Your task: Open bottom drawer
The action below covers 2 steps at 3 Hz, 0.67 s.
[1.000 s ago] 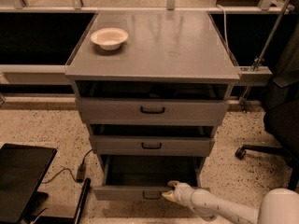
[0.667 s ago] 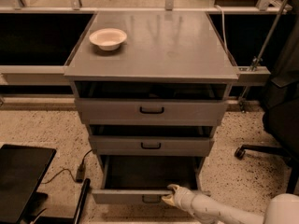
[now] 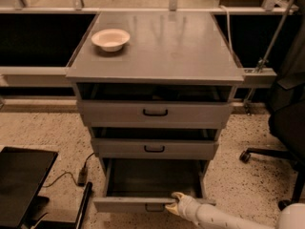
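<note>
Cream-white, the gripper (image 3: 177, 202) is found low at the cabinet (image 3: 167, 46) foot, against the top edge of the half-open bottom drawer (image 3: 128, 204) just right of its black handle (image 3: 155, 207), its fingers being shut on the drawer's front panel, with the drawer's travel lying straight outward from the cabinet.

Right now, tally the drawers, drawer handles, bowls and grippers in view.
Drawers: 3, top drawer, middle drawer, bottom drawer
Drawer handles: 3
Bowls: 1, bowl on the cabinet top
Grippers: 1, gripper at the bottom drawer's front edge
Total: 8
</note>
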{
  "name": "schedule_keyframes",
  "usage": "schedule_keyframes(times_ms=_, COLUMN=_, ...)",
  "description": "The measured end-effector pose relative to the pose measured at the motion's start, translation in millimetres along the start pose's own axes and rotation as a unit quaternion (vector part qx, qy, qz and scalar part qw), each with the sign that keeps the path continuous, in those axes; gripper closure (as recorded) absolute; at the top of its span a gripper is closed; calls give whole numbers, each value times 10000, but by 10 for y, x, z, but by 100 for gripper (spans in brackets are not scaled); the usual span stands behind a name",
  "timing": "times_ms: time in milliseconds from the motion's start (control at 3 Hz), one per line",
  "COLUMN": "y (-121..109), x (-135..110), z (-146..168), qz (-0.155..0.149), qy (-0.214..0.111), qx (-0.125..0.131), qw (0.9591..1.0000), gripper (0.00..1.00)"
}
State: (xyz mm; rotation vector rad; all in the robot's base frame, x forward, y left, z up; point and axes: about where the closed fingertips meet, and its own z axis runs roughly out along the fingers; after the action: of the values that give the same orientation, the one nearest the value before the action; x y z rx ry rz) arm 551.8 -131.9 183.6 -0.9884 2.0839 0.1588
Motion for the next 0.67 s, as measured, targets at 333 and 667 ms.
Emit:
schedule_keyframes(times_ms=333, y=-10, x=-37, z=-36, qz=1, qy=0, qx=0, qw=10000, gripper=100)
schedule_keyframes(times_ms=667, y=120, x=54, z=-108, qz=94, qy=4, qx=11, qw=10000, gripper=100)
